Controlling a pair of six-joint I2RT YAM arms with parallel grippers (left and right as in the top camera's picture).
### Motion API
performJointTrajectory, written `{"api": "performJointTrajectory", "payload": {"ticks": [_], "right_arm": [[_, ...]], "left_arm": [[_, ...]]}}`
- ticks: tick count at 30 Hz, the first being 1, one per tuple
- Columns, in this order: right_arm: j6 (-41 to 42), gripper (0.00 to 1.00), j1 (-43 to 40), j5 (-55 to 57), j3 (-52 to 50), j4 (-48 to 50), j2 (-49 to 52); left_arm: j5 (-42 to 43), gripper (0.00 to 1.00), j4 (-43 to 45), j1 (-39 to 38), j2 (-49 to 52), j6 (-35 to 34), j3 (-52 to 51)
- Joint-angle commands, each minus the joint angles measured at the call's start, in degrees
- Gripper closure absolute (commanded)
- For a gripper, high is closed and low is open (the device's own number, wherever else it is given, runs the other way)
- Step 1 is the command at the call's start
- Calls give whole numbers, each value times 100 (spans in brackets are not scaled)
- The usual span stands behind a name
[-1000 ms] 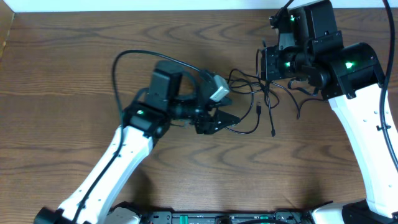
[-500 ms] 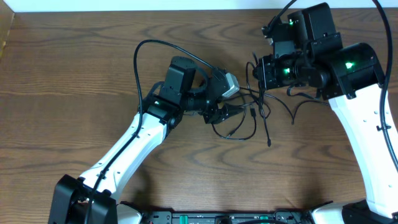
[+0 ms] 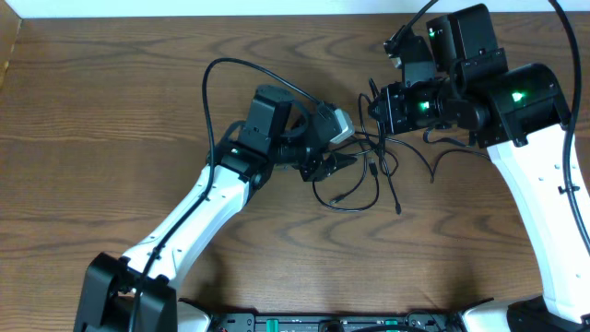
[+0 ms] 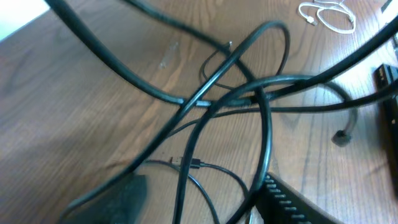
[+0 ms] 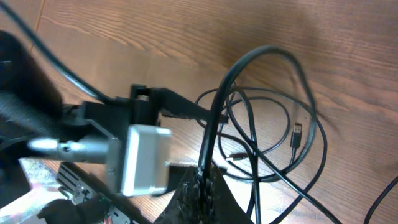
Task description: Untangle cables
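The black cables (image 3: 369, 171) lie in loose tangled loops on the wooden table between my arms. They fill the left wrist view (image 4: 249, 99) and show in the right wrist view (image 5: 273, 124). My left gripper (image 3: 343, 162) is open at the left edge of the tangle. Strands run between its fingers (image 4: 199, 208), and it also shows in the right wrist view (image 5: 180, 109). My right gripper (image 3: 376, 106) is shut on a black cable strand (image 5: 211, 137) and holds it above the table (image 5: 202, 186). A thin white cable (image 4: 329, 15) lies apart, far off.
The wooden table (image 3: 111, 111) stretches to the left of the tangle. A black lead (image 3: 207, 92) arcs above my left arm. A loose plug end (image 3: 398, 210) lies toward the front. My right arm's body (image 3: 516, 101) stands over the back right.
My left gripper has moved down from the table's middle into the tangle's left edge. My right gripper has shifted slightly left with its strand; the loops have bunched closer.
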Motion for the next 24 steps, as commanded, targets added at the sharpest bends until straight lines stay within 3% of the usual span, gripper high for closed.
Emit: {"api": "performJointTrajectory", "payload": {"ticks": [1, 2, 3, 11, 24], "right_arm": [[-83, 99, -33, -186, 44, 17, -37], [-81, 99, -33, -186, 44, 17, -37], [-83, 99, -33, -186, 44, 17, -37], [328, 99, -144, 973, 42, -70, -37], [520, 99, -1178, 2142, 26, -404, -35]], "left_arm": [[-50, 69, -13, -24, 166, 96, 11], [-52, 86, -15, -24, 205, 98, 11], [-55, 92, -15, -22, 212, 96, 11], [-221, 92, -144, 234, -92, -271, 11], [-225, 92, -1572, 1158, -2295, -269, 11]]}}
